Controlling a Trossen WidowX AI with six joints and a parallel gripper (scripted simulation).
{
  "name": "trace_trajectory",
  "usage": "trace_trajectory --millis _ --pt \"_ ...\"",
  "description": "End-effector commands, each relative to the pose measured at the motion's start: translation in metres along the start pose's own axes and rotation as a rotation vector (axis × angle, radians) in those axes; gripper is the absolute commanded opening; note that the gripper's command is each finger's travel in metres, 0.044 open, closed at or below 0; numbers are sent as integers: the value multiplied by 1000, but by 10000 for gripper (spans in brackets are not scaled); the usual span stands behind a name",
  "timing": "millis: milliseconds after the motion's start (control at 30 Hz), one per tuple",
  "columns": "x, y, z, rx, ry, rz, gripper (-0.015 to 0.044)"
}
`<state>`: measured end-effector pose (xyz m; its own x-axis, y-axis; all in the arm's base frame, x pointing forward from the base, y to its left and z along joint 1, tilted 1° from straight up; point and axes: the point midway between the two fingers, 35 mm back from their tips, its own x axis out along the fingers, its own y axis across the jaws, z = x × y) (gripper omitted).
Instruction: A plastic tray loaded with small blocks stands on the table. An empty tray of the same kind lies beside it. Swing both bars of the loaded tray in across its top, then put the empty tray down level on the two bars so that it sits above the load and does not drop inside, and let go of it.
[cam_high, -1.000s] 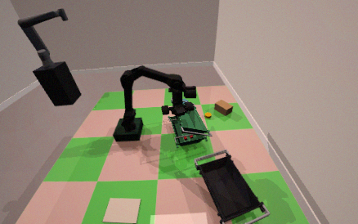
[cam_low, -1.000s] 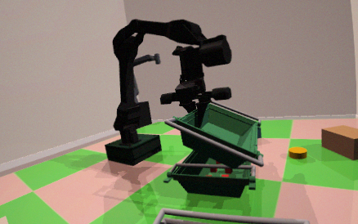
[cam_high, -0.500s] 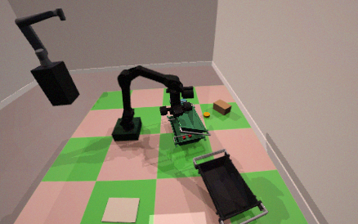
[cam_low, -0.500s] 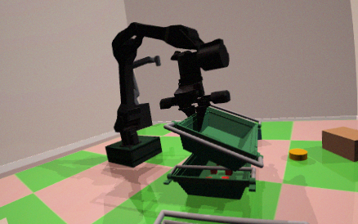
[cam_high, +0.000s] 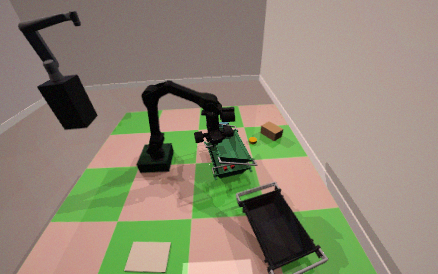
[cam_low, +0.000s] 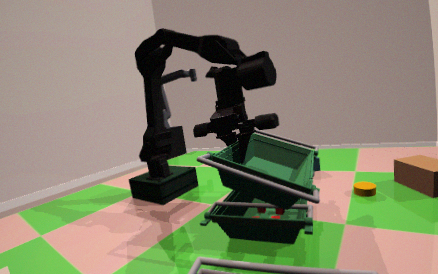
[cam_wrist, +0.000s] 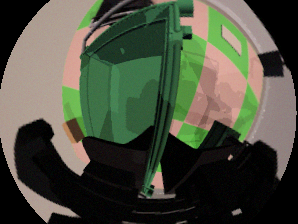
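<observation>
The loaded green tray stands on the floor with red blocks inside. Its near bar runs across above the near end; its far bar is hidden. The empty green tray hangs over it, strongly tilted: the left long side is high, the right side low. Its low near corner overlaps the loaded tray's near bar in the exterior view; contact cannot be told. Its own bars hang at its ends. My gripper is shut on its left long rim.
A black tray with grey bars stands at the near right. A brown block and an orange disc lie right of the green trays. A beige square lies at the near left.
</observation>
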<state>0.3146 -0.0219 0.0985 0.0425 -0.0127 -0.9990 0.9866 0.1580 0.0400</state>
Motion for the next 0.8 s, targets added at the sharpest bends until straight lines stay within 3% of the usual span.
trace_trajectory --millis 0,767 --pt "6 -5 0 -5 0 -13 0" --pt "14 -9 0 -5 0 -13 0"
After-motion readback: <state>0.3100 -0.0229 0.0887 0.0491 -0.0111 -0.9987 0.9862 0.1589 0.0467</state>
